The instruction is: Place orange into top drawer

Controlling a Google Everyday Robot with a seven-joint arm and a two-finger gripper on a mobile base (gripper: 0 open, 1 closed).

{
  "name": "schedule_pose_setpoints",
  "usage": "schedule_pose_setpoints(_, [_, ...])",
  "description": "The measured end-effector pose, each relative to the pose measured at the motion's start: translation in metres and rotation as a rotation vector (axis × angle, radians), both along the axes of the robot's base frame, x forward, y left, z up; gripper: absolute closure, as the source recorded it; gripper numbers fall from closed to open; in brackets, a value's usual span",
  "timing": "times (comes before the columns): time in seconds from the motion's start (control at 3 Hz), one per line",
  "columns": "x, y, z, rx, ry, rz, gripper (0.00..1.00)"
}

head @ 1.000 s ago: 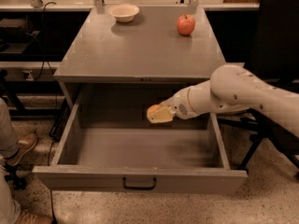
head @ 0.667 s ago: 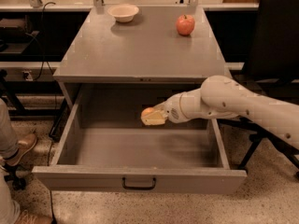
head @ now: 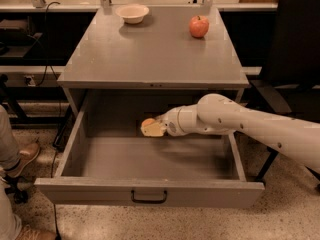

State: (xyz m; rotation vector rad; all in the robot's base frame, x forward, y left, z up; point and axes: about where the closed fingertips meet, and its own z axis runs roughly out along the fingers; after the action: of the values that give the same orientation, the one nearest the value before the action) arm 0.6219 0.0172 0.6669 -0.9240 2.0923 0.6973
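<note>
From the one camera view, the arm reaches in from the right with the gripper [head: 151, 128] inside the open top drawer [head: 150, 186], near the back and left of centre. It appears to hang above the drawer floor rather than rest on it. The pale fingers are closed on the orange [head: 147, 121].

The risk I see is a drop from that height. A round fruit let go in the air would likely bounce and roll across the bare metal floor. It should stay inside the walls, but it could knock hard against one. The forearm also passes close over the right side wall, so a careless pull-out might bump the wall or the tabletop edge [head: 150, 84] above.

Only a sliver of the orange shows, at the upper left of the fingers, touching them and mostly hidden by them. The apple [head: 199, 26] and bowl [head: 132, 13] sit well apart on top.
</note>
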Motion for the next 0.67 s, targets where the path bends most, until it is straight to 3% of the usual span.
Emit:
schedule_pose_setpoints(0.33, [0.003, 0.011, -0.014, -0.002, 0.007, 0.001, 0.84])
schedule_pose_setpoints(0.67, [0.002, 0.023, -0.027, -0.004, 0.016, -0.001, 0.53])
